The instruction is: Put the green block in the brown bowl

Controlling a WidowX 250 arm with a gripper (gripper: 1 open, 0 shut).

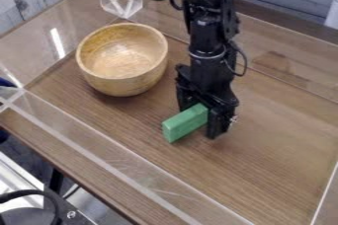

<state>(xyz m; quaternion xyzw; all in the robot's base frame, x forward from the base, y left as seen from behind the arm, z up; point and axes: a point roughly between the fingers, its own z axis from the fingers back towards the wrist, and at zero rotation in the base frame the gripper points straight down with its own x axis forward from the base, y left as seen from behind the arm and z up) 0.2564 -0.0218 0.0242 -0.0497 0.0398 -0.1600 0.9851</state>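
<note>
The green block [184, 123] lies flat on the wooden table, its right end reaching in between the fingers of my gripper [204, 116]. The gripper points straight down, low over the table, and stands open with its black fingers on either side of that end of the block. The brown bowl [123, 57], round and light tan with visible grain, sits up and to the left of the gripper, a short way from the block. Nothing lies inside the bowl.
A small clear glass-like object [122, 0] stands at the back behind the bowl. A clear plastic wall [79, 135] runs along the table's front left edge. The black arm [201, 12] rises from the gripper toward the top.
</note>
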